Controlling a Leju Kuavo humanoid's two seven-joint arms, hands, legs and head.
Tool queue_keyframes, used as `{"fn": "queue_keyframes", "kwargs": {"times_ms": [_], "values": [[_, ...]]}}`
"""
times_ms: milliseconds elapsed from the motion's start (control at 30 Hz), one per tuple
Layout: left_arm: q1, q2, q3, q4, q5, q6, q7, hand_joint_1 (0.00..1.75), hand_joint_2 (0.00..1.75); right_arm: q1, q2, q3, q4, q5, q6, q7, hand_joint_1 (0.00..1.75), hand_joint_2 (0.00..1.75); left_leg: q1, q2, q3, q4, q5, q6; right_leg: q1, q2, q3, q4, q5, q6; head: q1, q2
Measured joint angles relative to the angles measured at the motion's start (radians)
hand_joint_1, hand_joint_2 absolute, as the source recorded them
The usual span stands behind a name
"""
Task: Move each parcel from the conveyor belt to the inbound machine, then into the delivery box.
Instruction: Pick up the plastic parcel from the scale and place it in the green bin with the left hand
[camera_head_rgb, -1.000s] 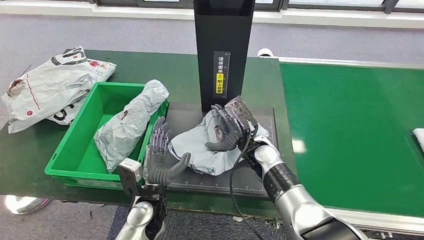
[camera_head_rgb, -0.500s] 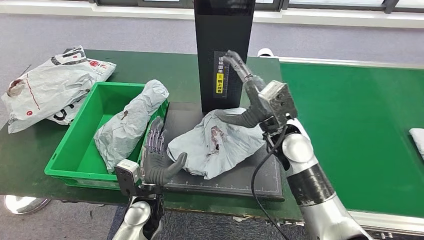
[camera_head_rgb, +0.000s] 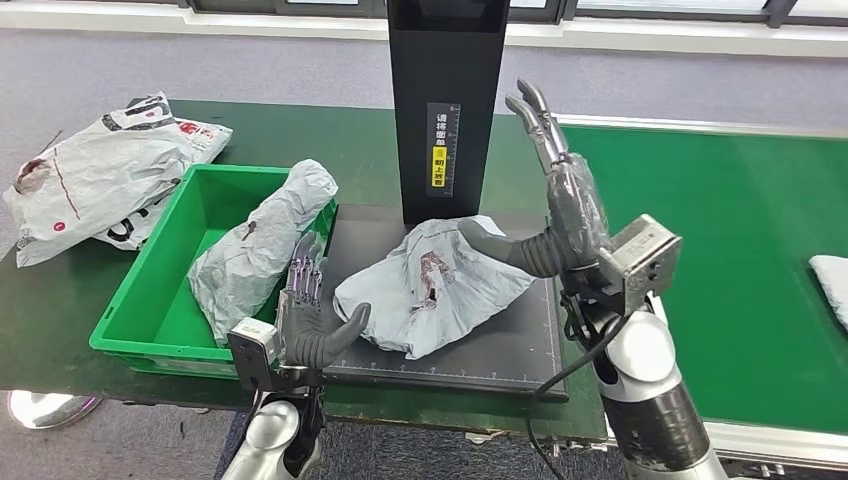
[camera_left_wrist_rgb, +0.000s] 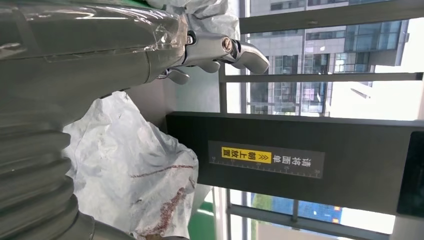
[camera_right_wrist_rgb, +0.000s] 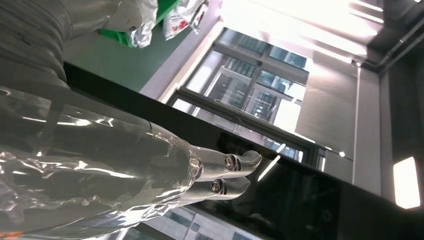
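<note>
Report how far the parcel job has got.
Done: one grey parcel lies in the green box. In hand: nothing; a second grey parcel rests on the inbound machine's black platform, with the left hand open beside it and the right hand raised, open. Left: box that parcel; a white parcel waits on the belt.

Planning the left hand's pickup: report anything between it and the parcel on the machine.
Nothing visible: the left hand hovers open beside the grey parcel on the inbound machine, with a bare gap between them.
</note>
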Motion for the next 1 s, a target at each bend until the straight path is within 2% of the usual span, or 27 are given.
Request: {"fn": "queue_keyframes", "kwargs": {"times_ms": [167,400,500,567,667,733,867,1000], "values": [[-0.004,0.000,-0.001,-0.014,-0.164,0.056,0.056,0.00,1.75,0.169,0.005,-0.029,-0.062,-0.080,-0.028,-0.020,0.00,1.75,0.000,0.000,0.000,0.000,-0.001,0.001,0.000,0.000,0.001,0.000,0.000,0.000,0.000,0.000],[-0.010,-0.001,-0.004,-0.020,-0.209,0.067,0.077,0.00,1.75,0.225,0.014,-0.033,-0.055,-0.107,-0.026,-0.018,0.00,1.75,0.000,0.000,0.000,0.000,-0.001,0.001,0.000,0.000,0.000,0.000,-0.001,0.000,0.000,0.000],[-0.028,0.001,-0.024,-0.020,-0.394,0.086,0.161,0.00,1.75,0.230,0.026,-0.035,-0.011,-0.171,-0.011,0.010,0.00,1.75,0.000,0.000,0.000,0.000,-0.001,0.001,0.000,0.000,0.000,0.000,-0.001,0.000,0.000,0.000],[-0.059,0.006,-0.053,-0.019,-0.582,0.077,0.257,0.00,1.75,0.231,0.039,-0.035,0.047,-0.192,0.001,-0.018,0.00,1.75,0.000,0.000,0.000,0.000,-0.001,0.001,0.000,-0.001,0.001,0.000,0.000,0.000,0.000,0.000],[-0.123,0.014,-0.103,-0.005,-0.855,0.003,0.406,0.00,1.75,0.226,0.064,-0.040,0.117,-0.191,0.025,-0.056,0.00,1.75,0.000,0.000,0.000,0.000,0.000,0.001,0.000,-0.001,0.001,0.000,0.000,0.000,0.000,0.000],[-0.173,0.016,-0.135,0.024,-0.986,-0.069,0.465,0.00,1.75,0.218,0.083,-0.051,0.154,-0.181,0.038,-0.054,0.00,1.75,0.000,0.000,0.000,0.000,0.000,0.000,0.000,0.000,0.001,0.000,0.001,0.000,0.000,0.000],[-0.286,0.010,-0.205,0.155,-1.131,-0.202,0.502,0.00,1.75,0.197,0.129,-0.088,0.199,-0.153,0.052,-0.034,0.00,1.75,0.000,0.000,0.001,0.000,0.001,0.000,0.000,-0.001,0.001,0.000,0.001,0.000,0.000,0.000],[-0.411,-0.020,-0.273,0.374,-1.189,-0.270,0.484,0.00,1.75,0.192,0.171,-0.137,0.205,-0.133,0.044,0.000,0.00,1.75,0.000,0.000,0.001,0.000,0.001,0.000,0.000,0.000,0.001,0.000,0.001,0.000,0.000,0.000]]}}
